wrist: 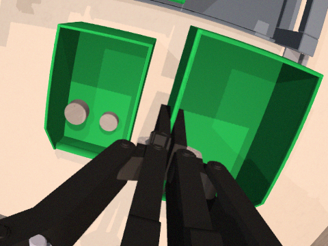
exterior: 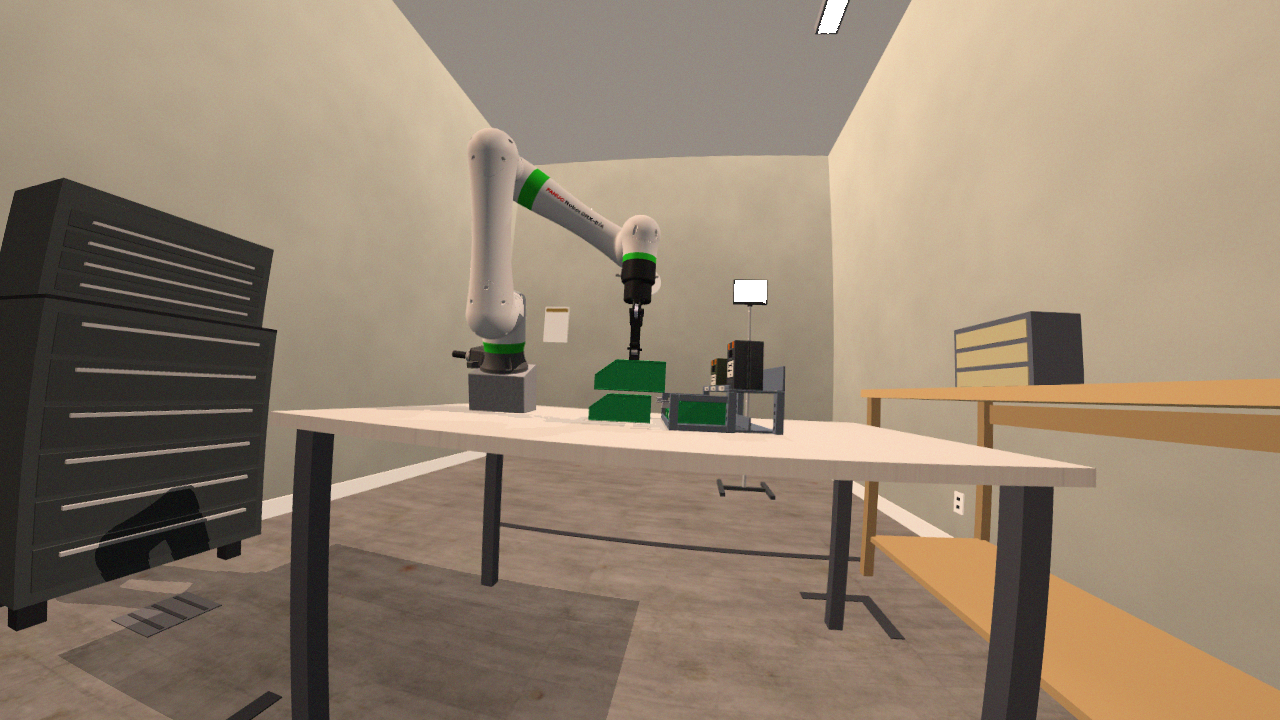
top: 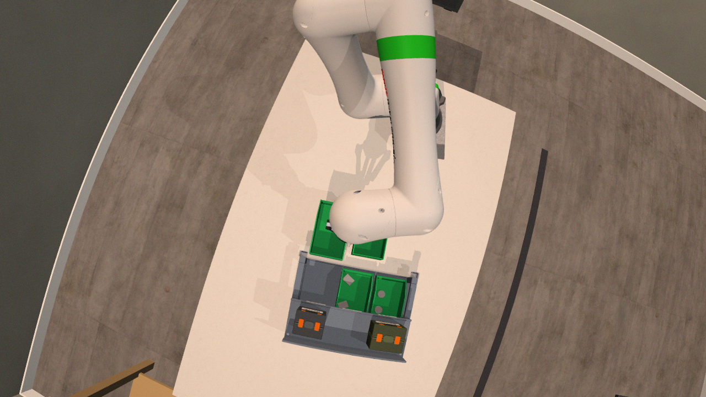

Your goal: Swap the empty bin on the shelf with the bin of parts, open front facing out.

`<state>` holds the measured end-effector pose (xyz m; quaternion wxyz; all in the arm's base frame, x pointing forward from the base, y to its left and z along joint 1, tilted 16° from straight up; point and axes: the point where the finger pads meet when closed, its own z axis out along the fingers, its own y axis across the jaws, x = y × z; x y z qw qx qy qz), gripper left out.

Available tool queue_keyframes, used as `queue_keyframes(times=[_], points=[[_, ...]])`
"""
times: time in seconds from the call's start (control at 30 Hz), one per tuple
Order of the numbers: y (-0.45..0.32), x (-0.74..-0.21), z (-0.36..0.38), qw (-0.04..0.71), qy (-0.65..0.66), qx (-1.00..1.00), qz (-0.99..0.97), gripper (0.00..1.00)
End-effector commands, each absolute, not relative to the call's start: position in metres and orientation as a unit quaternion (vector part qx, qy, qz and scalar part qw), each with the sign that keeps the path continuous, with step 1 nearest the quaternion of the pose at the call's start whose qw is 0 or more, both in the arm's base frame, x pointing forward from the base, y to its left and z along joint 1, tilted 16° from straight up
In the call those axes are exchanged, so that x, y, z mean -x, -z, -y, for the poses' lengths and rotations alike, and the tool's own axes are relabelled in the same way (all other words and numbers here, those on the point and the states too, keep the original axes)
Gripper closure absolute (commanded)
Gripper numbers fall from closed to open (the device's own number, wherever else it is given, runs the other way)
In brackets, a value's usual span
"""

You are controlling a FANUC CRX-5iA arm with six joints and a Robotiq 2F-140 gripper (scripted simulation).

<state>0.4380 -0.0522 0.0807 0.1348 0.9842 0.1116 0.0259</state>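
Note:
My gripper (wrist: 167, 121) (exterior: 634, 353) is shut on the right side wall of the empty green bin (wrist: 228, 109) (top: 325, 231) (exterior: 629, 374). It holds that bin level, a little above the table (top: 246, 296) in front of the shelf. The green bin with parts (wrist: 98, 82) (top: 369, 248) (exterior: 620, 407) rests on the table beside it, and two grey discs (wrist: 76, 112) lie in it. The arm hides most of both bins in the overhead view. The grey shelf (top: 315, 283) (exterior: 760, 391) has an empty left slot.
Two more green bins (top: 354, 288) (top: 387, 295) with grey parts sit in the shelf's middle and right slots. Two toolboxes (top: 309, 321) (top: 387, 337) with orange latches stand on the shelf's upper board. The robot base (exterior: 501, 386) stands at the table's far end.

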Motion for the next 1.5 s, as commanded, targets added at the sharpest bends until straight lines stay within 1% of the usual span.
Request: queue_keyframes(times=[0.0,0.33,0.6,0.67,1.17,1.47], points=[[-0.08,-0.437,0.049,0.135,-0.027,-0.984,-0.112,0.9],[-0.071,-0.427,0.019,0.135,-0.027,-0.984,-0.112,0.9],[-0.055,-0.408,-0.035,0.135,-0.027,-0.984,-0.112,0.9],[-0.055,-0.408,-0.035,0.135,-0.027,-0.984,-0.112,0.9],[-0.021,-0.368,-0.151,0.135,-0.027,-0.984,-0.112,0.9],[-0.011,-0.357,-0.182,0.135,-0.027,-0.984,-0.112,0.9]])
